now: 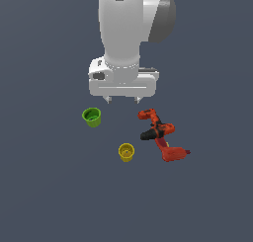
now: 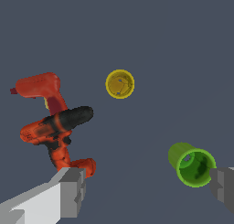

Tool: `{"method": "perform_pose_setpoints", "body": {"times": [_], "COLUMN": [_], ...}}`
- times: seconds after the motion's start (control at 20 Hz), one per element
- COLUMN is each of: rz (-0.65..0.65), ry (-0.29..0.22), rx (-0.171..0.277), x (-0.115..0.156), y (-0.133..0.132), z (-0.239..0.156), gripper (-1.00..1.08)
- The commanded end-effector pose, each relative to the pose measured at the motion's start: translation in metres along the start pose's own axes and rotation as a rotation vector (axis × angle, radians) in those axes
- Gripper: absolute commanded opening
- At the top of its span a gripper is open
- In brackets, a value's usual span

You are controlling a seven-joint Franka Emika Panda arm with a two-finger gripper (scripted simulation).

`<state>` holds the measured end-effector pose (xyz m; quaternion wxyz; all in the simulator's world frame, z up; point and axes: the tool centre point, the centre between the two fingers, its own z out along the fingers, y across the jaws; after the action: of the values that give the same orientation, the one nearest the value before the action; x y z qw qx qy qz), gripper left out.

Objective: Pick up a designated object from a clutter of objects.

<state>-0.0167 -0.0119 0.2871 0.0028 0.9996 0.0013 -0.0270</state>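
Above the counter (image 1: 44, 196) the gripper (image 1: 123, 100) hung open and empty; yellow cup (image 1: 126, 151) stood untouched, pickup not begun.

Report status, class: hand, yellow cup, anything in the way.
Hand open, empty, above the floor. Yellow cup upright, untouched. Green cup and drill flank it, both apart.

Cup (image 1: 126, 151) between cup (image 1: 92, 116) and drill (image 1: 159, 133)

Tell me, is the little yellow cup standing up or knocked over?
Standing up. The yellow cup shows its round open rim facing upward in both views, and you can see down inside it. It looks empty.
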Motion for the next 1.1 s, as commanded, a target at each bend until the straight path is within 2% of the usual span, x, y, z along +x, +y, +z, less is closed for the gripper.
{"method": "perform_pose_setpoints", "body": {"times": [0.0,0.45,1.05], "rz": [0.000,0.000,0.056], "ry": [0.000,0.009,0.012], "rx": [0.000,0.028,0.028], "x": [0.000,0.000,0.011], "y": [0.000,-0.017,-0.017], "z": [0.000,-0.011,0.003], "gripper": [1.00,1.00,1.00]}}
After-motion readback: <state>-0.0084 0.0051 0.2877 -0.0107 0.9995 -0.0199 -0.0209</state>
